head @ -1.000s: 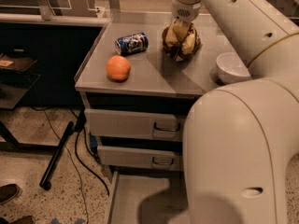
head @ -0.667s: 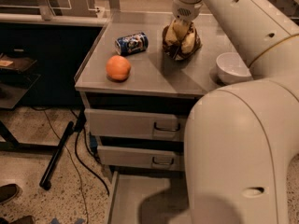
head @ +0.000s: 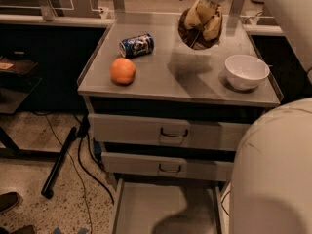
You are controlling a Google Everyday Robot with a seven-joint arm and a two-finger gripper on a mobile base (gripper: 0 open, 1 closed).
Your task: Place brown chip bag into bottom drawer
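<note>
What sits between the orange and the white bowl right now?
Only bare tabletop, in the camera view; the pincer holds the brown chip bag behind that stretch.

Crinkly foil chip bag point(head: 202, 23): dark brown, tan-yellow panels.
Gripper point(head: 208, 5): white, clamping the bag above the cabinet rear.
Round fruit point(head: 123, 70): plain orange.
Drink can point(head: 137, 45): blue, white print.
Bowl point(head: 246, 70): white.
Bottom metal drawer point(head: 165, 209): flat grey.

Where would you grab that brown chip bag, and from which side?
By its crumpled upper edge, from above: the brown chip bag is soft foil, so a pinched fold likely holds. The gripper grips it there, over the back of the cabinet top.
</note>
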